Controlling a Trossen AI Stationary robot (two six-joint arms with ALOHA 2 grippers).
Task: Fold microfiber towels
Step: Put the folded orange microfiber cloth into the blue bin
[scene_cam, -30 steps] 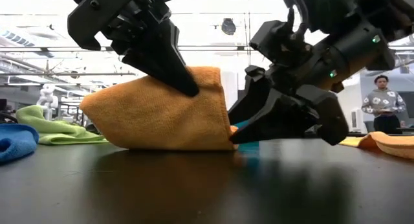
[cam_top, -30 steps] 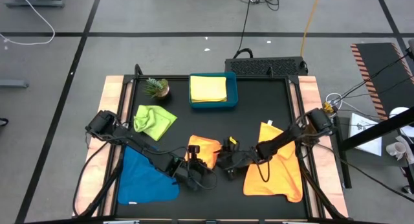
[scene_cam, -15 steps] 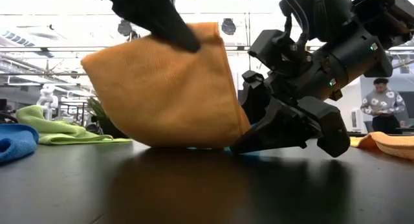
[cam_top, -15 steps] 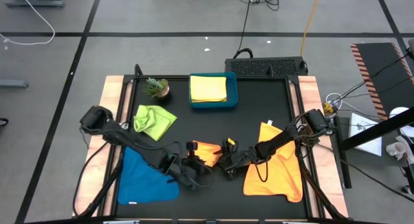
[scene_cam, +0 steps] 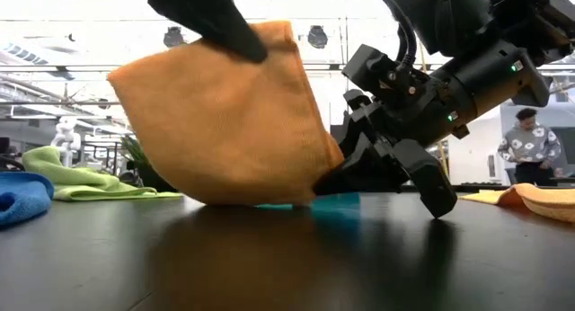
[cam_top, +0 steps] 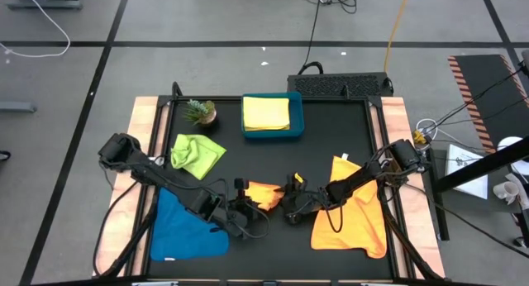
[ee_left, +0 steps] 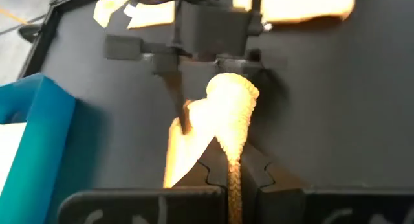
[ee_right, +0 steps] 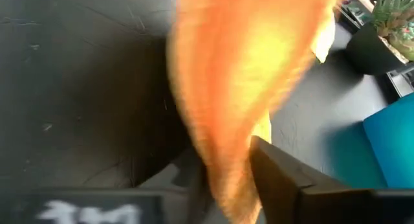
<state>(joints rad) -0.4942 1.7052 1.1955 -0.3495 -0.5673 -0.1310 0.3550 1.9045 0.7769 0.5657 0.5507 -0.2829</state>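
1. Orange and fuzzy, the small orange towel (cam_top: 263, 194) stands up off the black table (cam_top: 331, 137) as a tall, puffed sheet near the table's front edge, with its lower edge on the surface; a second ago it was a low folded wedge lying on the table.
2. The left gripper (scene_cam: 238, 37) pinches the towel's top edge with its jaws closed on the cloth. In the low view it is higher than a second ago and about level with half a second ago.
3. The right gripper (cam_top: 291, 205) is clamped on the same towel's lower corner, at table level. It has stayed on the cloth, and its dark fingers now tilt more steeply.
4. In the left wrist view the towel (ee_left: 229, 114) runs as a thin nubbly fold between that arm's two fingers.
5. A second orange towel (cam_top: 351, 216) lies spread flat and soft toward the table's right edge, under the right arm, unchanged.
6. A blue towel (cam_top: 186, 224) lies at the table's front left, and a crumpled lime green towel (cam_top: 197, 154) lies behind it.
7. A yellow towel (cam_top: 266, 112), folded square, rests in the rigid teal tray (cam_top: 295, 125) at the table's rear edge, beside a small potted plant (cam_top: 199, 112).
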